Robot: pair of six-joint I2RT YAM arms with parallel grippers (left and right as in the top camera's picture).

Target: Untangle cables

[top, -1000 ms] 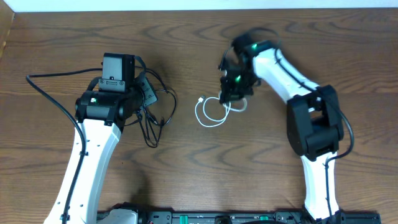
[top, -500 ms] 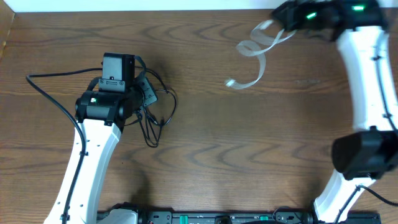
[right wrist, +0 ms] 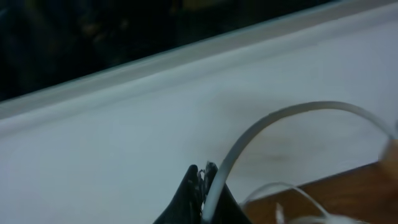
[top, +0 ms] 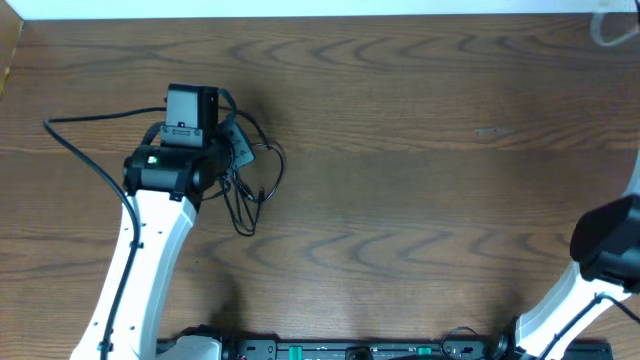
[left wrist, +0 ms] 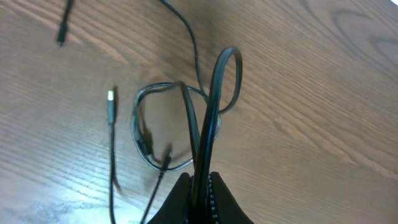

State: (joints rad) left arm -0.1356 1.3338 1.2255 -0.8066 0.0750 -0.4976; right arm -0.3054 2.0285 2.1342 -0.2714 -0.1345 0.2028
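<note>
The black cable [top: 243,195] is hanging in loose loops over the left of the tabletop [top: 400,220]. One strand is rising into the left fingers [left wrist: 179,199], which are pinching it with no gap showing. Its plug [left wrist: 111,98] is dangling free in the air beside the loops. The white cable [right wrist: 280,117] is hanging at the far right corner, arching out of the right fingers [right wrist: 184,198], which are clamping tight on it. The two cords are sitting well apart, so the separating looks largely done. Finishing well seems to mean lowering the white one slowly, far from the black, so its springy coil is not whipping back. The black loops can then be opened without dragging the plug through them.
</note>
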